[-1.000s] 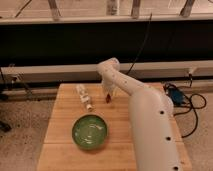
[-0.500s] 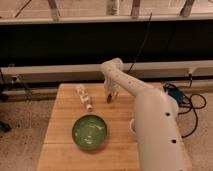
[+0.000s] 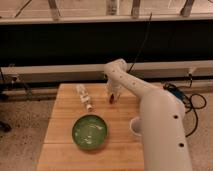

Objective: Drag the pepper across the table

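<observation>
The pepper [image 3: 112,99] is a tiny dark red item on the light wooden table [image 3: 65,112], at the far middle part. My gripper [image 3: 113,94] points down right over the pepper, at or touching it. The white arm [image 3: 155,120] reaches in from the lower right, over the table's right side. The gripper's tip partly hides the pepper.
A pale bottle-like object [image 3: 84,97] lies left of the gripper. A green bowl [image 3: 90,133] sits at the table's front middle. A small white round object [image 3: 134,126] shows beside the arm. Cables [image 3: 187,100] lie on the floor to the right.
The gripper has shifted a little to the right across the far part of the table, with the dark red pepper staying at its tip. The bowl and the bottle have not moved.
</observation>
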Available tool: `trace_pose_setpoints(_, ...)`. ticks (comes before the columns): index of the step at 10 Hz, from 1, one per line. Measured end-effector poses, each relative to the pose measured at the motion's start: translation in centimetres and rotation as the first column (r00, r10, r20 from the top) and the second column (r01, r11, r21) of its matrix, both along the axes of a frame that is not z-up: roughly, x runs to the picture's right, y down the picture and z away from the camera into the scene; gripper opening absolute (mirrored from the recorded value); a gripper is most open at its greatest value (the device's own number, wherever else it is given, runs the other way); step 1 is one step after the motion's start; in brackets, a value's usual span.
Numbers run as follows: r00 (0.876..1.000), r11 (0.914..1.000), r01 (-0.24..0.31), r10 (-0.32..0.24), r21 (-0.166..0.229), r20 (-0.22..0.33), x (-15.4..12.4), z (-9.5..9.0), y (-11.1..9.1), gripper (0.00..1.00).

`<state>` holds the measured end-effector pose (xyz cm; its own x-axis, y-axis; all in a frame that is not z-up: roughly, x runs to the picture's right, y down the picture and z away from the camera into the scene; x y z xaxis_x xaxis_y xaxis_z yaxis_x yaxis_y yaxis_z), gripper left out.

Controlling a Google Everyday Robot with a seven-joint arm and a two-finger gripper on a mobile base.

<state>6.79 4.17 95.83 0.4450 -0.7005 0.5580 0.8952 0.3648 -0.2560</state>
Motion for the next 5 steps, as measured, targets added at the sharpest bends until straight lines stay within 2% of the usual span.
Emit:
trace_pose_setpoints(2,0.999,0.9995,-0.031,0.031,0.006,-0.014,2.6,-0.5,0.4,0.00)
trace_pose_setpoints(5,0.997,0.9975,-0.069,0.070,0.013,-0.022,3.8,-1.2,0.9,0.00)
